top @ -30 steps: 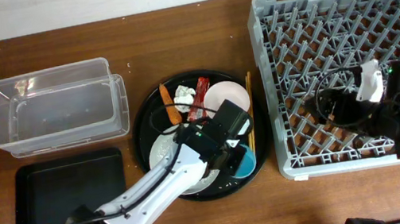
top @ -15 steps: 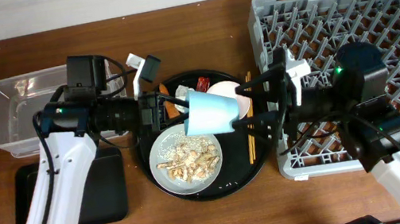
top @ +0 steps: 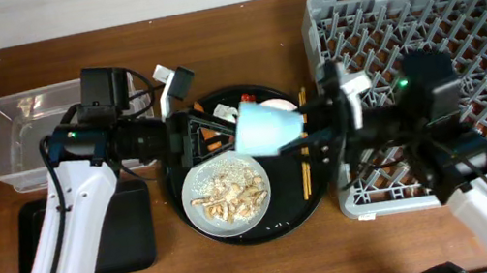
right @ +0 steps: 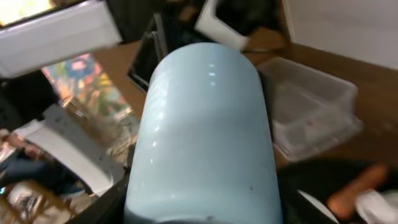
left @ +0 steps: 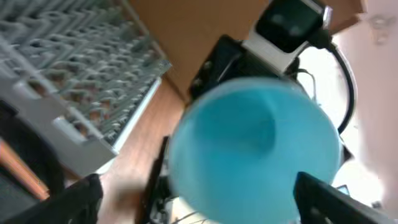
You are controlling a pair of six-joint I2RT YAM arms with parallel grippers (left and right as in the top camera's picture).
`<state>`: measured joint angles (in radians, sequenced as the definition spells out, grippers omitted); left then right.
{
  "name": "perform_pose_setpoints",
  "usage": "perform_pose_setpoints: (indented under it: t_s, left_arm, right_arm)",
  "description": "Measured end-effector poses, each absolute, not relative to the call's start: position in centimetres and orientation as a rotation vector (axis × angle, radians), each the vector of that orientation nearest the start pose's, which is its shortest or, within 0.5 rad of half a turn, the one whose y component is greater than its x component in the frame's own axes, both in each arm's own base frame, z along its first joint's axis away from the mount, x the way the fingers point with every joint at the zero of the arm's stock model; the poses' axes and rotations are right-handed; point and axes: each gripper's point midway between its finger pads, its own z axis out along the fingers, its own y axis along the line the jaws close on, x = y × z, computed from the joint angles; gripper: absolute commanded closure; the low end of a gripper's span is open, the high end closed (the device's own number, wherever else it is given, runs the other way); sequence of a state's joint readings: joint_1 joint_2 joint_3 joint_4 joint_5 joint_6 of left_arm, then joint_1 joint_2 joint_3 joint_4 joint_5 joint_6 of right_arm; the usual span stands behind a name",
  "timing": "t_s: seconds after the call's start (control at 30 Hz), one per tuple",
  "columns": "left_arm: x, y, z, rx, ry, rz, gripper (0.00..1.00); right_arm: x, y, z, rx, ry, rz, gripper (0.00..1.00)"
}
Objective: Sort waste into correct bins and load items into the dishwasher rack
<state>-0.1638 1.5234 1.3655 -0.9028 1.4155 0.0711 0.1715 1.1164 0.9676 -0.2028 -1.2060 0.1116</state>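
Overhead: the cup [top: 267, 128] hangs on its side above the round tray [top: 286, 216], between both tools. I read this as mid-handover, so the right arm can take it to the rack [top: 423, 30]. The right gripper [top: 309, 126] is clamped on the base end. The left gripper [top: 195, 136] is spread wide just off the mouth end and holds nothing. The plate [top: 192, 213] with scraps [top: 228, 190] and the chopsticks [top: 305, 174] lie on the tray, not yet handled.

Left wrist: you're looking straight into the cup's mouth. Both fingers sit wide at the lower corners, clear of the rim.

Right wrist: the cup wall fills the view. Finger contact is hidden, so the grip is my read.

Versus 0.5 s ago: the cup sits further right, toward the rack, and is still on its side. Plate and chopsticks are unmoved.
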Motion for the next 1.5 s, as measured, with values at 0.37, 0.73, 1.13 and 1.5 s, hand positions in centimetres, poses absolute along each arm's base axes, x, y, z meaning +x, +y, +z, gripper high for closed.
perform_pose_setpoints:
  t_s: [0.37,0.73,1.13,1.5]
  left_arm:
    - [29.5,-20.6,28.7,0.646,2.147,-1.632,0.01]
    - [29.6,-20.5,28.3,0.632,2.174,-1.613,0.01]
    - [33.5,-13.5,25.9,0.332,2.511,-0.811,0.01]
    - [25.3,-2.0,37.7,-0.043,2.200,-0.098,0.01]
  right_arm:
    - [27.3,-8.3,21.9,0.690,2.423,0.177,0.53]
    - [25.9,-10.4,14.3,1.006,2.770,0.072,0.20]
    - [33.6,14.7,16.0,-0.089,2.821,0.363,0.51]
    - [39.1,14.5,3.5,0.208,2.930,0.156,0.96]
